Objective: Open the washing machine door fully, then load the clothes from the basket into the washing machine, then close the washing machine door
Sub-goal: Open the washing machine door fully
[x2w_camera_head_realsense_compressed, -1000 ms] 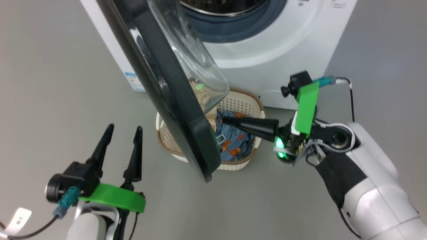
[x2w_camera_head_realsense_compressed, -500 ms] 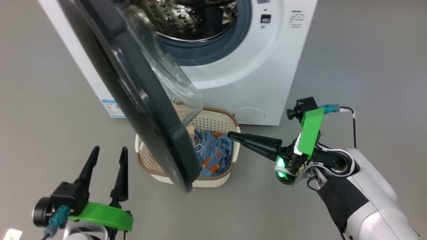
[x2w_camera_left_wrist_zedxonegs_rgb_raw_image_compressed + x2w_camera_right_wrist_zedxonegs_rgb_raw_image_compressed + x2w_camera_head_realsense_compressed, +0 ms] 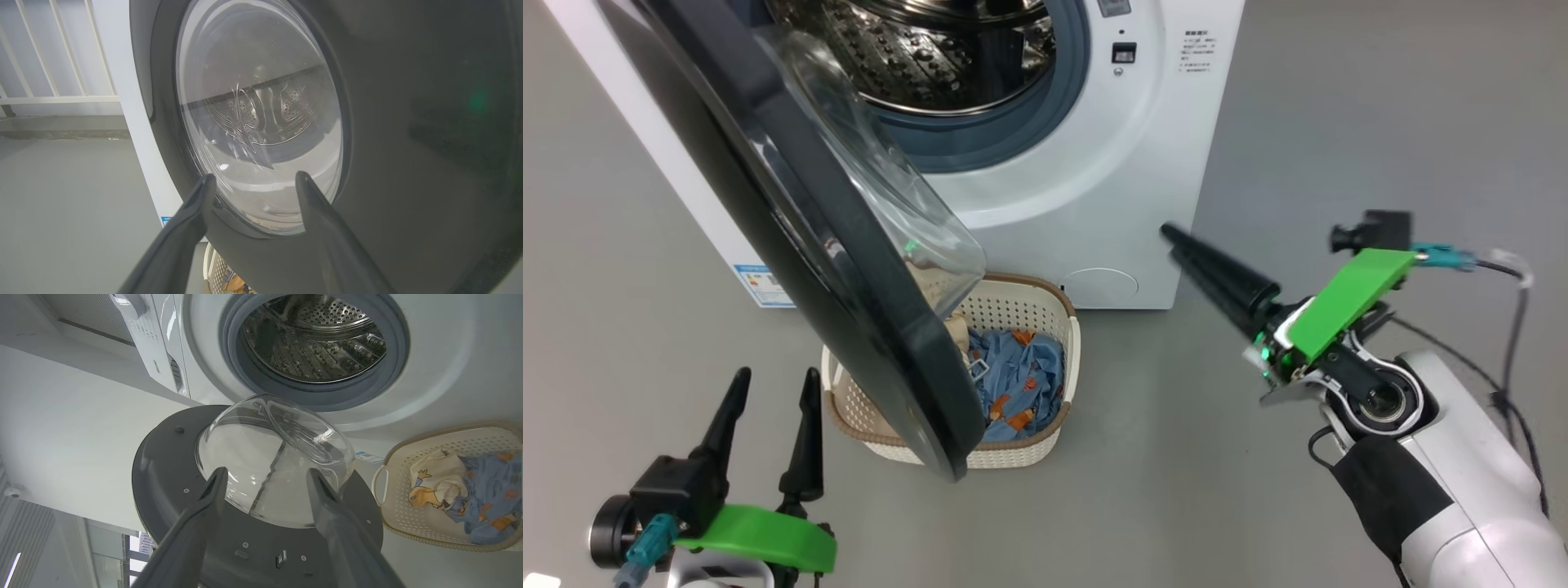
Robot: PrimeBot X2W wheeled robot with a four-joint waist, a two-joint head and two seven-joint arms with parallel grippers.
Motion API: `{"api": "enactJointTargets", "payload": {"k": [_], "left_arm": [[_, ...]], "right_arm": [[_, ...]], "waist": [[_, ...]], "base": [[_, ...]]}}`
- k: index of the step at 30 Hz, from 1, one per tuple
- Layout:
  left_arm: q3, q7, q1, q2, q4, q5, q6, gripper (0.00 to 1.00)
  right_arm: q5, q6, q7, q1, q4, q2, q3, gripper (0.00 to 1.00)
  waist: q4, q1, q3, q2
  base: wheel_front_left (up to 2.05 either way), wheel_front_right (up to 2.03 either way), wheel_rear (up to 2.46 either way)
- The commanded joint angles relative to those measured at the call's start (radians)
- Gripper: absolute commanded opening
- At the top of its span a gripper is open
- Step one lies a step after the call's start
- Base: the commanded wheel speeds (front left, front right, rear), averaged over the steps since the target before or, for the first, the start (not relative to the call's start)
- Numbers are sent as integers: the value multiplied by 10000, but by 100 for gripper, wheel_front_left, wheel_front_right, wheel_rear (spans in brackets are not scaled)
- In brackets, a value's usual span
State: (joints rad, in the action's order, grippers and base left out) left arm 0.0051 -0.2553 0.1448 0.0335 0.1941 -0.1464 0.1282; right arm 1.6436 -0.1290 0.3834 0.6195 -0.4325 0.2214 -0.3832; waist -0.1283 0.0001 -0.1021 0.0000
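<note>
Nothing was legible: the washer's blue sticker and door-side print were too small.

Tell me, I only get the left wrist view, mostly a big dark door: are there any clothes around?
Observer: Yes. A blue garment and a cream garment lie in a basket on the floor, by the door's lower edge.
Operator: Is anything loaded yet?
Observer: No clothes in the part of the drum that shows.
Operator: What's the other arm doing?
Observer: The right gripper is open and empty, up in the air right of the basket.
</note>
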Motion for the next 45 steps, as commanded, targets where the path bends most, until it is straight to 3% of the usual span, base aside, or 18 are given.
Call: {"api": "enactJointTargets", "payload": {"k": [1,3,11,15,18,24,31,36,45], "left_arm": [[395,-65,136,184,-298,-11,21,100],[419,-65,141,183,-296,-13,21,100],[485,-65,161,176,-299,6,23,100],[530,-65,137,174,-278,-6,24,100],[593,-65,104,173,-288,-5,24,100],[642,-65,69,171,-333,30,24,100],[768,-65,-133,169,-365,-6,24,100],[938,-65,-336,169,-472,-52,24,100],[1012,-65,-697,168,-610,-78,-11,100]], "right_arm": [[-551,-17,-798,-45,399,-73,43,100],[-842,-17,-1166,-41,441,-55,56,100],[-3748,-17,-3935,129,593,415,-293,100],[-5525,-17,-5661,258,-80,552,-219,100],[-6647,-17,-6204,378,-467,494,-29,100],[-9162,-17,-6443,87,-90,388,1089,100],[-11730,-17,-6449,-1630,1130,44,2574,100],[-12992,-17,-6450,-2851,2192,-60,2845,100],[-14043,-17,-6451,-4486,2951,-288,3253,100]], "waist": [[32,0,1,0],[43,0,5,0],[104,0,32,0],[129,0,76,0],[151,0,93,0],[169,0,114,0],[320,0,277,0],[517,0,375,0],[670,0,462,0]], "base": [[0,0,0],[0,0,0],[0,0,0],[0,0,0],[0,0,0],[0,0,0],[0,0,0],[0,0,0],[0,0,0]]}}
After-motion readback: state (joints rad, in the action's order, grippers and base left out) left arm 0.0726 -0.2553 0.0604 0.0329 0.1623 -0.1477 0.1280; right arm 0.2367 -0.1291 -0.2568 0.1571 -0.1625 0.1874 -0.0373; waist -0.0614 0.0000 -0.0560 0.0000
